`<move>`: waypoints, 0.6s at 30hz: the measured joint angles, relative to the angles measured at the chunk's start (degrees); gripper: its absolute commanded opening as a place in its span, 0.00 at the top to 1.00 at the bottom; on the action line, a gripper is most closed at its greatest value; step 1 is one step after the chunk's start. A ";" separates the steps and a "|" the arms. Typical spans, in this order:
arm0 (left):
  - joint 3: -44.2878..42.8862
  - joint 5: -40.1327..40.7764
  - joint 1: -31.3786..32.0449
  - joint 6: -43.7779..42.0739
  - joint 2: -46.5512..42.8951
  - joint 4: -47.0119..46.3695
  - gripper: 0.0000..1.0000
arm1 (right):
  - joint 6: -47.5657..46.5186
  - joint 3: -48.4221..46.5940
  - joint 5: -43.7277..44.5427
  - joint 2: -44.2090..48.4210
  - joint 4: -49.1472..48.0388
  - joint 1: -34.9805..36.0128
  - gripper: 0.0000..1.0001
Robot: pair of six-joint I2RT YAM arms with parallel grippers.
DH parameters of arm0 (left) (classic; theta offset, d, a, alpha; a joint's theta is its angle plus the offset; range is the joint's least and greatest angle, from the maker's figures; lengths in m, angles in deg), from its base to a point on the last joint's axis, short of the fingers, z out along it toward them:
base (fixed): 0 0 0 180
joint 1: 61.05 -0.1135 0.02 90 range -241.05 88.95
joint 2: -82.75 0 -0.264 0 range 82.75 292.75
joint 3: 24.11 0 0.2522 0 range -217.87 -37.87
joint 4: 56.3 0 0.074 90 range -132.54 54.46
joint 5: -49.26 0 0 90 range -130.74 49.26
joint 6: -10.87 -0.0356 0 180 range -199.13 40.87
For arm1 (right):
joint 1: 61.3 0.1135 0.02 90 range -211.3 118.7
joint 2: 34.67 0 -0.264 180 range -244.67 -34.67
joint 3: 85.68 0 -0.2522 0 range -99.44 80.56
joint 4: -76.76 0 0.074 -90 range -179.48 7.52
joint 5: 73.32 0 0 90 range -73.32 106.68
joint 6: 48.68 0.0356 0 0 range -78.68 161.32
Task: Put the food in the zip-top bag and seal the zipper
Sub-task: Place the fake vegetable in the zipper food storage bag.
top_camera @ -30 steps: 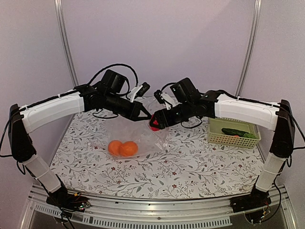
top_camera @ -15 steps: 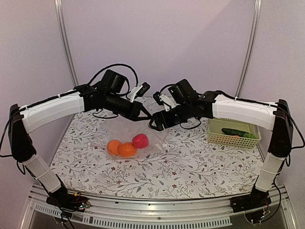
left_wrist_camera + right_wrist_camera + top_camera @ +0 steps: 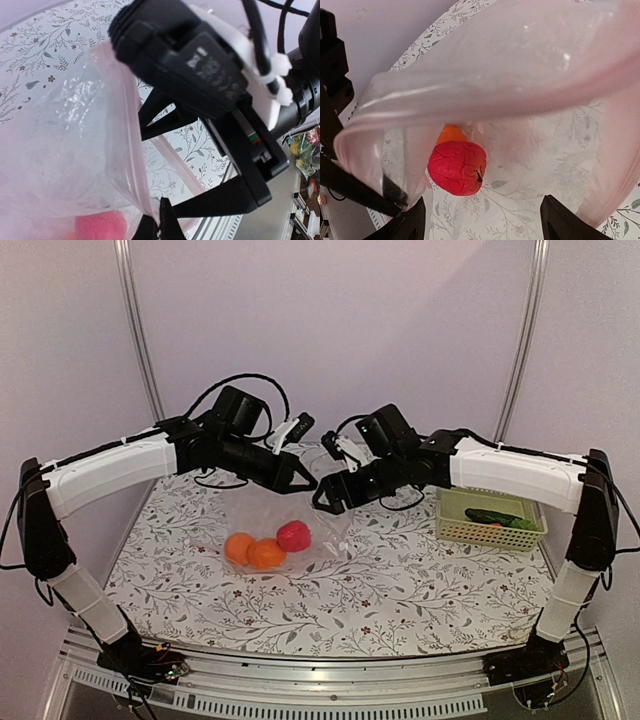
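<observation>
The clear zip-top bag (image 3: 322,528) hangs open mid-table. My left gripper (image 3: 305,483) is shut on its pinkish zipper strip (image 3: 134,150), holding the mouth up; its fingertips (image 3: 159,220) pinch the strip. Two oranges (image 3: 253,550) and the red fruit (image 3: 293,535) lie inside the bag. My right gripper (image 3: 325,500) is open and empty just above the bag's mouth. In the right wrist view the red fruit (image 3: 456,167) and an orange (image 3: 451,134) show below the open gripper (image 3: 483,200). The green cucumber (image 3: 500,517) lies in the basket. The slider tab is not visible.
A pale yellow-green lattice basket (image 3: 470,532) stands at the right, with something small and red beside the cucumber. The flowered tablecloth (image 3: 400,590) covers the table. The two grippers are close together above the bag; the right arm's body (image 3: 200,65) covers much of the right half of the left wrist view.
One second ago my right gripper held the red fruit over the bag's mouth. It has let go; the fruit now lies in the bag beside the oranges. The left gripper has not moved.
</observation>
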 measured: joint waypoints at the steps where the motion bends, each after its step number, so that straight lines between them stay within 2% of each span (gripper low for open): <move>1: 0.00 0.11 -0.04 0.07 0.00 0.00 1.00 | -0.04 0.33 -0.24 0.59 0.00 0.00 0.21; 10: 0.02 1.14 -0.37 0.55 0.00 -0.04 1.00 | -0.42 4.85 -1.07 14.71 0.15 0.13 0.19; 18: 0.11 1.75 -0.37 0.55 0.00 -0.04 1.00 | -0.79 7.74 10.60 26.47 6.80 -2.80 0.21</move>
